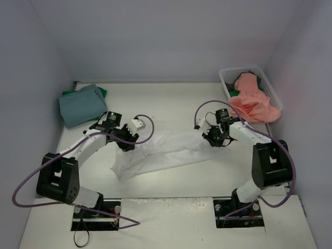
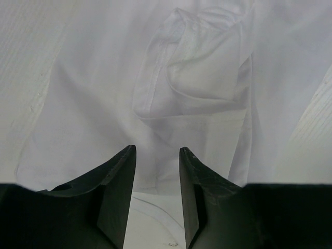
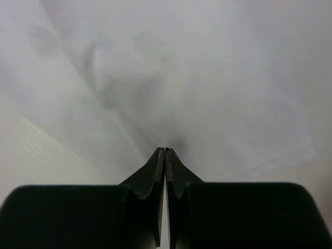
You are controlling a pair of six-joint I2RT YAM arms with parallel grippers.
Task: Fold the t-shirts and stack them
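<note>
At the far left corner of the bench lies a folded blue-grey t-shirt [image 1: 80,105], resting on a green t-shirt [image 1: 102,92] whose edge peeks out along the far side.

Just in front of that pile, the left arm [image 1: 88,142] reaches in over the left end of a white t-shirt [image 1: 155,153]. The left jaws stand partly open, with a clear gap between the two black fingers [image 2: 116,176]. From the wrist view I see only white cloth lying beyond the gap, with a bunched, folded-over bit of hem a little further on. Nothing looks pinched between them.

The white t-shirt sprawls across the middle of the bench. It is crumpled and wide at its near left end, narrowing into a pulled band that runs toward the right arm [image 1: 249,136].

The right jaws are pressed tight together, tip to tip, right at the white t-shirt's right end. The cloth draws up in soft creases to the tips, so they seem to have a pinch of it.

At the far right corner sits a white mesh basket [image 1: 270,85]. A salmon t-shirt [image 1: 251,101] is heaped in it and spills over the near rim, and a bit of dark green cloth [image 1: 233,93] shows beside it.
</note>
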